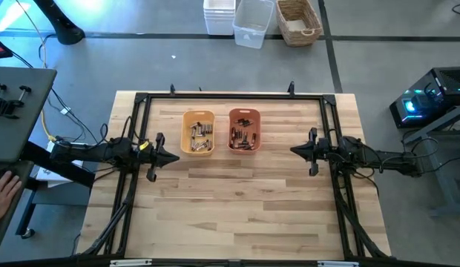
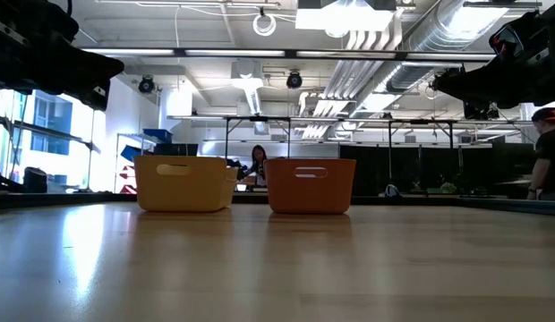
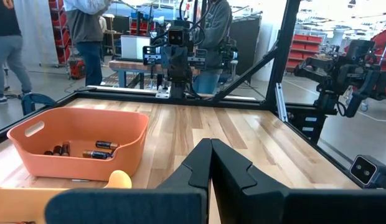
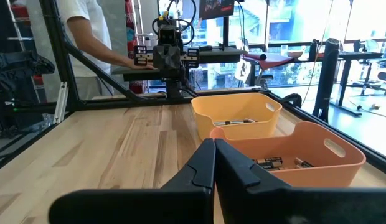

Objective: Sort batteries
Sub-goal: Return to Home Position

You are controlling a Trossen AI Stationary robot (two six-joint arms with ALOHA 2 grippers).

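Observation:
Two oblong trays stand side by side on the far middle of the table: a yellow tray (image 1: pixel 198 133) and an orange tray (image 1: pixel 244 130). Batteries (image 1: pixel 201 137) lie heaped in the yellow one, and more batteries (image 1: pixel 245 136) in the orange one; some batteries (image 3: pixel 96 149) show in the left wrist view, others (image 4: pixel 268 163) in the right. My left gripper (image 1: pixel 175 157) hovers left of the yellow tray, shut and holding nothing. My right gripper (image 1: pixel 293 150) hovers right of the orange tray, shut as well.
A black frame (image 1: pixel 230 97) runs round the table's edges. Bare wood spreads over the near half of the table (image 1: pixel 237 215). Bins and a basket (image 1: pixel 298 21) stand on the floor beyond the far edge. A person's hand (image 1: pixel 1 191) shows at the left; people stand in the room behind.

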